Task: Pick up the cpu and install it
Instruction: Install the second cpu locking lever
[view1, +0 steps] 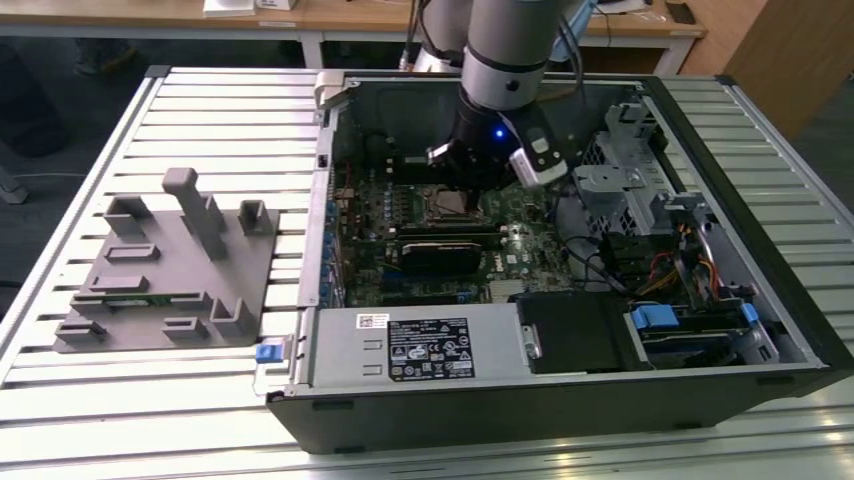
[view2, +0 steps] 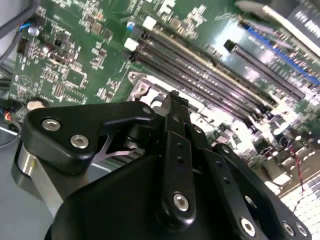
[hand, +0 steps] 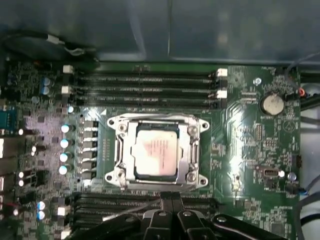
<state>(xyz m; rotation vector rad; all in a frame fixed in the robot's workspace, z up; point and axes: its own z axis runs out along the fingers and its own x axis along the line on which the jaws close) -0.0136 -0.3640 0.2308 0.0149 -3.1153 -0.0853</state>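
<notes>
Nearest the lens in both wrist views sat the black claw (hand: 170, 200), its fingers (view2: 175, 107) pressed together with nothing between them. Just beyond its tips, in the first wrist view, the cpu (hand: 155, 154) lay flat inside the socket (hand: 158, 151), silvery top facing up, with the metal frame around it. Rows of memory slots (hand: 145, 85) ran along the far side of the socket on the green motherboard (hand: 250, 130).

In the exterior view the arm (view1: 505, 60) reached down into the open computer case (view1: 561, 400), which lay on the slatted worktop (view1: 200, 110). The grey fixture (view1: 167, 270) stood near the worktop's edge, close beside the case.

By this evidence the chip appeared already seated. Whether the socket had been latched could not be told.
</notes>
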